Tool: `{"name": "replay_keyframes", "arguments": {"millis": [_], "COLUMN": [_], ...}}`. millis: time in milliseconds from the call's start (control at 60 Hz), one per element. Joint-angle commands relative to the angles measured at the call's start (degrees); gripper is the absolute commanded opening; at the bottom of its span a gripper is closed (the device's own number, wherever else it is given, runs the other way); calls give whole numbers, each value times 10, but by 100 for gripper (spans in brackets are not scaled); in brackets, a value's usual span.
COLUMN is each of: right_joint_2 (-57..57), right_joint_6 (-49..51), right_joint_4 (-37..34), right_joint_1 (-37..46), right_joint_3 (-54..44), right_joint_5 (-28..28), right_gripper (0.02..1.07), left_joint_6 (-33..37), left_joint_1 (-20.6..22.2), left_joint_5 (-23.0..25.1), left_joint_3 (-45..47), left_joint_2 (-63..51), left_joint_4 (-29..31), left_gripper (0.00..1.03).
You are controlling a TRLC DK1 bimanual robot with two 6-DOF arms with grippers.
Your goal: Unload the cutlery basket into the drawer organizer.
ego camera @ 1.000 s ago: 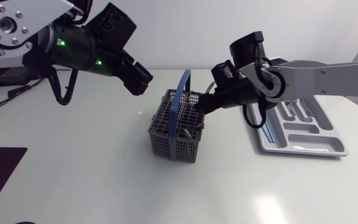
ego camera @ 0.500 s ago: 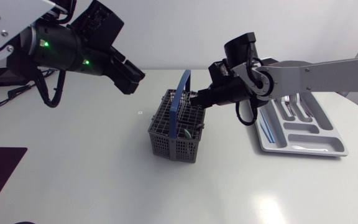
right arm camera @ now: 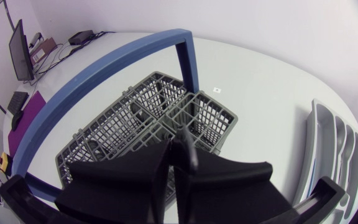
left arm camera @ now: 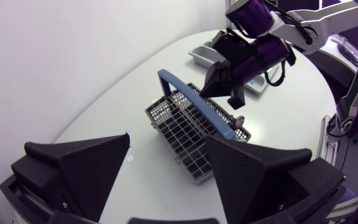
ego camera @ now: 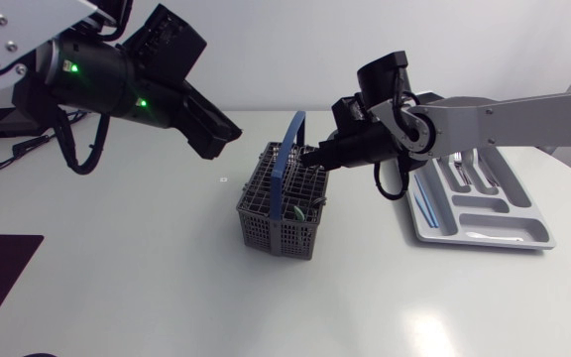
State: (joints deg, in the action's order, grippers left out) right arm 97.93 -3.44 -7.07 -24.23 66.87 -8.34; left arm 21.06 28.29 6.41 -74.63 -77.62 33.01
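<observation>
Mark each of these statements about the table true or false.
1. The left tool is open and holds nothing. True.
2. The cutlery basket lies tipped on its side. False: it stands upright, with its blue handle on top.
3. The right tool is over the basket, shut on a thin utensil. True.
4. The drawer organizer is empty. False: some cutlery already lies in its compartments.
</observation>
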Motion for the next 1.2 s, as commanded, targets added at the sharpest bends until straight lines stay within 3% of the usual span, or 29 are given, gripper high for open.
{"name": "replay_keyframes", "arguments": {"millis": [0,250,600,933,1183], "right_joint_2": [-9,-37,-75,-106,-127], "right_joint_6": [-2,9,14,22,35], "right_joint_4": [-7,-17,-38,-89,-112], "right_joint_1": [7,12,22,25,24], "right_joint_3": [2,1,9,51,68], "right_joint_5": [8,-5,-6,-1,5], "right_gripper": [9,9,9,9,9], "left_joint_6": [21,93,130,155,159], "left_joint_1": [-8,-37,-50,-28,20], "left_joint_5": [29,115,145,174,149], "left_joint_3": [-32,-81,-94,-105,-131], "left_joint_2": [-28,-85,-119,-132,-154], "left_joint_4": [16,43,44,63,115], "left_gripper": [98,98,98,98,98]}}
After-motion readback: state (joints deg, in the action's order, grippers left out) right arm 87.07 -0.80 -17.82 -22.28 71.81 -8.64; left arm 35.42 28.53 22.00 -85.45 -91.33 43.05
